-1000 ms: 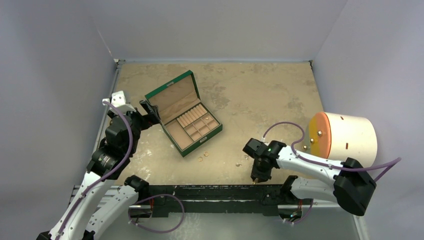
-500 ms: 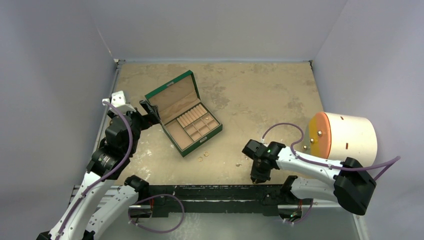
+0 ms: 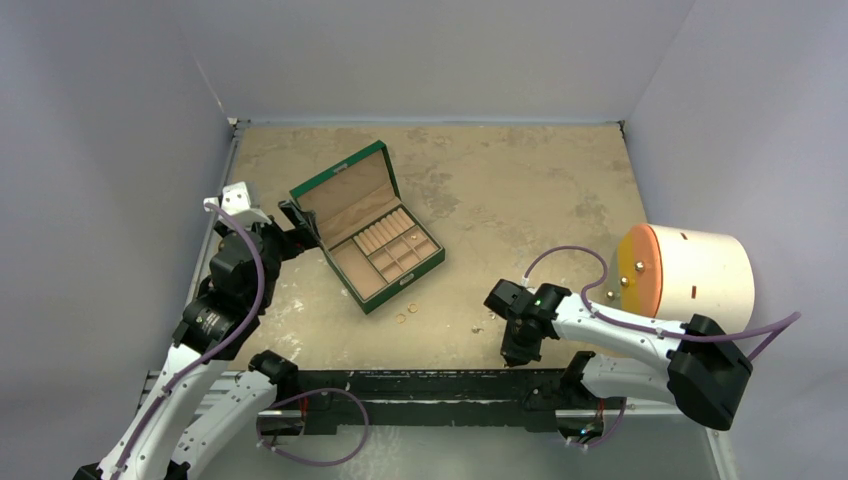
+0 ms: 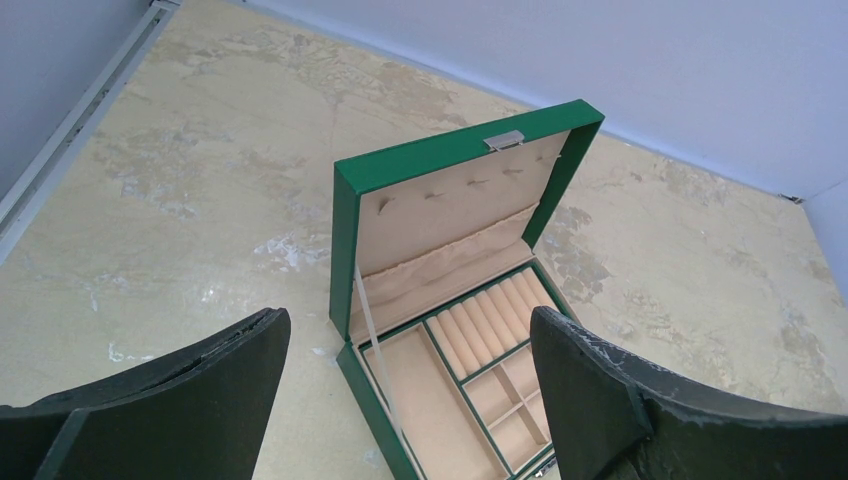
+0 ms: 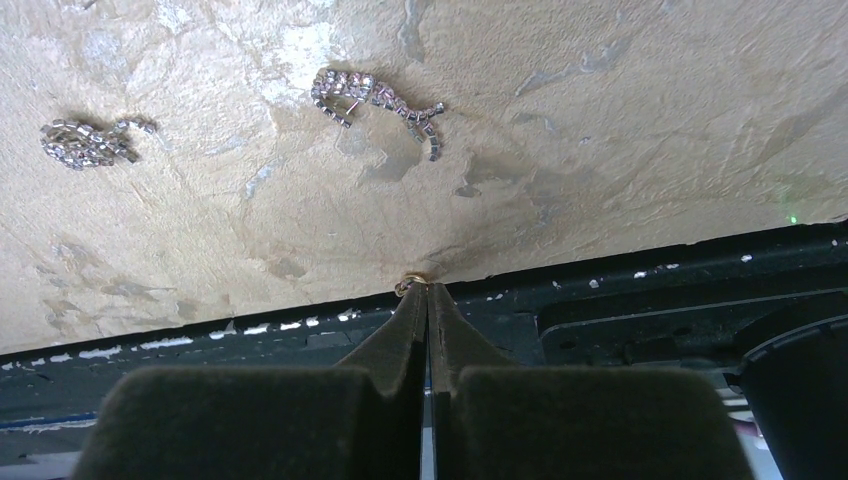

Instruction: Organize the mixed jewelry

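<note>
- Green outside and tan inside, the box (image 3: 366, 226) stands open on the left half of the table (image 3: 520, 190), turned at an angle, with its lid (image 4: 452, 190) upright.
- The tray of the box is divided into one long compartment, a row of ring rolls and several small squares. From the top view, a tiny gold speck (image 3: 413, 238) lies in one small square beside the rolls.
- The left gripper (image 4: 410, 320) hovers at the back left corner of the box. Its fingers (image 4: 170, 400) are spread wide and hold nothing. In its own camera the box shows between them.
- The right gripper (image 5: 428, 292) points down at the near edge of the table, just above the black rail (image 5: 620, 300). Its fingers are pressed flat together with no gap.
- A small gold piece (image 5: 415, 281) shows at the very tips of these fingers and looks pinched between them. It is at the line where the table meets the rail.
- One sparkling piece (image 5: 378, 97), a short curved chain of clear stones, lies on the table a little beyond the right gripper. A second sparkling piece (image 5: 90, 142) lies apart from it, on the left of that view.
- Two small rings (image 3: 405, 313) lie on the table just beside the front corner of the box and do not touch it.
- A white drum (image 3: 700, 275) with an orange face lies on its side at the right edge of the table.
</note>
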Available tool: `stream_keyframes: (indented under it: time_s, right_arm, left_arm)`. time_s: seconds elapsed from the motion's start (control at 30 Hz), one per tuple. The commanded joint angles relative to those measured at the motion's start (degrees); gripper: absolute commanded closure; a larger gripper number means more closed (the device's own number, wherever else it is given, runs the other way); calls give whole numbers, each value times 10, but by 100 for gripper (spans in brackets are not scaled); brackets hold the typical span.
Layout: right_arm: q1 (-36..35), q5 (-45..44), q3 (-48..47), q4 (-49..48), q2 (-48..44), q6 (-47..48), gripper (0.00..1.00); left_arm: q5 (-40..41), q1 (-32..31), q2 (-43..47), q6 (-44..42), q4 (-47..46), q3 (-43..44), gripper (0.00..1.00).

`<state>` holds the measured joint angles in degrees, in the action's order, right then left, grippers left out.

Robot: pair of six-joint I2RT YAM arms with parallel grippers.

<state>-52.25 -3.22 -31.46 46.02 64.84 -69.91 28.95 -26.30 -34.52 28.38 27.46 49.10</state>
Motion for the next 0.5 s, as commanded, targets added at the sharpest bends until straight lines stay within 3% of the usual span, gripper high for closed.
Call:
stream_keyframes:
  time_s: [0.0, 0.3, 0.47]
  right_arm:
    - [-4, -10, -16, 14, -9, -5, 100]
    - [-4, -78, -158, 25, 51, 66, 100]
    - [0, -131, -263, -22, 120, 136, 100]
  left_arm:
    - [1, 0, 6, -3, -24, 5, 10]
    - [1, 0, 6, -3, -24, 6, 10]
    - [6, 1, 9, -5, -24, 5, 10]
